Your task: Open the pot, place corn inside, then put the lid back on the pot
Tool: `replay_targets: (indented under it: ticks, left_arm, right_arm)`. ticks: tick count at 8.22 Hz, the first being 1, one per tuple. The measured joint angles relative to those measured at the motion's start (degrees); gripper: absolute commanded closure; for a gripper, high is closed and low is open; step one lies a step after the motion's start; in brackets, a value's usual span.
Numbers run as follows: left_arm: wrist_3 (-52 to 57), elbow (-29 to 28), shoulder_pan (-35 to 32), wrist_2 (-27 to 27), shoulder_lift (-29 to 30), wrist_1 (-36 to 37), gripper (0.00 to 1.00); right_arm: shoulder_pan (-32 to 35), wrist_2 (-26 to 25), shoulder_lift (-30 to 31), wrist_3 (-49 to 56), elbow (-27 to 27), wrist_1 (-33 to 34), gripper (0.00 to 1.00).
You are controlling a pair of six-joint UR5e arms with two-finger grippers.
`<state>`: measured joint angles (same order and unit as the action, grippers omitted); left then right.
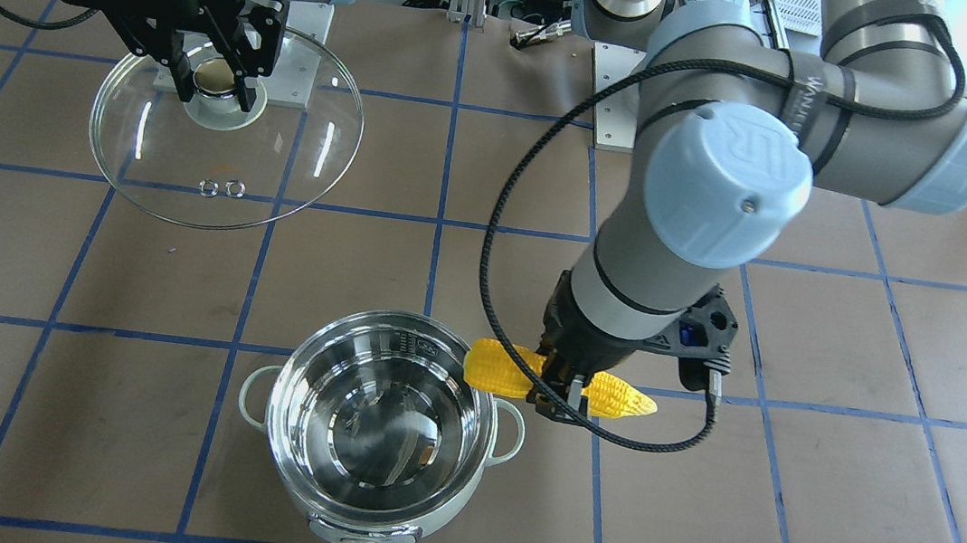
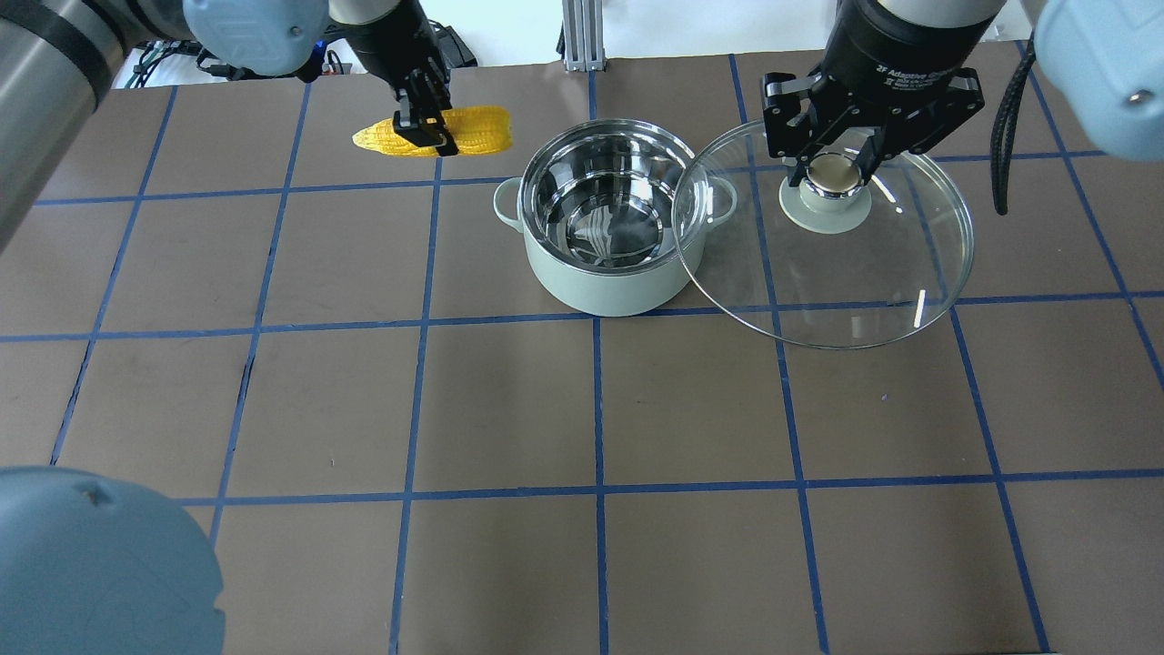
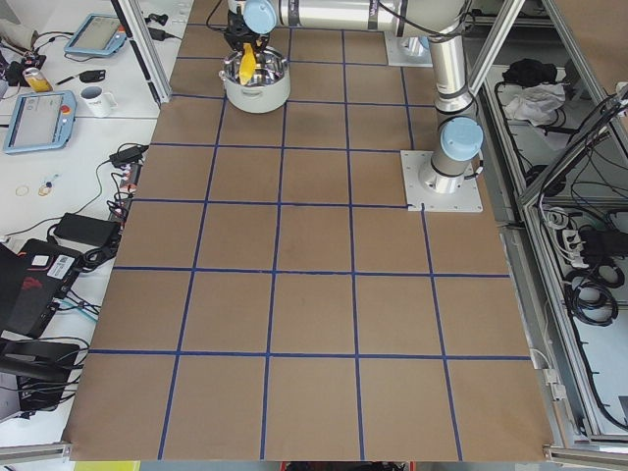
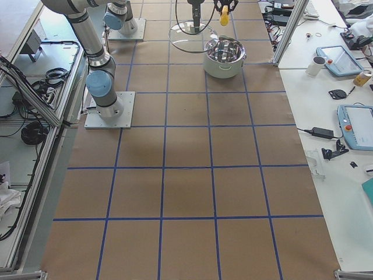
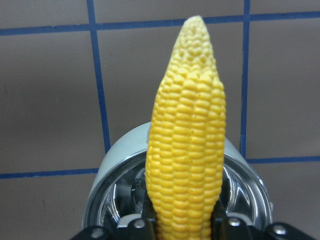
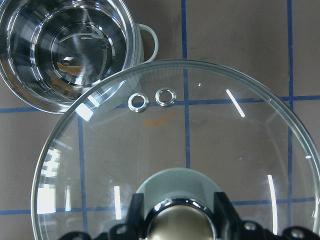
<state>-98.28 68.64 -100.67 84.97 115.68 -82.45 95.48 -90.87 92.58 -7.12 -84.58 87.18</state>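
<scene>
The mint-green pot point(image 1: 370, 532) point(image 2: 600, 282) stands open on the table, its steel inside empty. My left gripper point(image 1: 558, 397) point(image 2: 425, 127) is shut on the yellow corn point(image 1: 615, 394) point(image 2: 473, 127) point(image 5: 187, 150) and holds it level in the air beside the pot's rim. My right gripper point(image 1: 215, 86) point(image 2: 837, 168) is shut on the beige knob of the clear glass lid point(image 1: 275, 184) point(image 2: 873, 273) point(image 6: 200, 150) and holds it raised beside the pot. The pot also shows in the right wrist view point(image 6: 30, 95).
The table is brown paper with a blue tape grid point(image 2: 596, 409). The arms' base plates point(image 1: 307, 24) sit at the robot's edge. Side benches with tablets, a mug and cables point(image 3: 59, 118) lie beyond the table's far edge.
</scene>
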Motion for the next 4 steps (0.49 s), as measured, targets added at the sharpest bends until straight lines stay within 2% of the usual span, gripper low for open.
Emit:
replay_targets:
  ticks: [4]
  left_arm:
    - [-10.8,-2.6,-6.5,2.6,6.4,7.5,1.0]
  right_arm:
    - [-0.1,0.0,0.2,0.4,-0.1,-0.2,0.73]
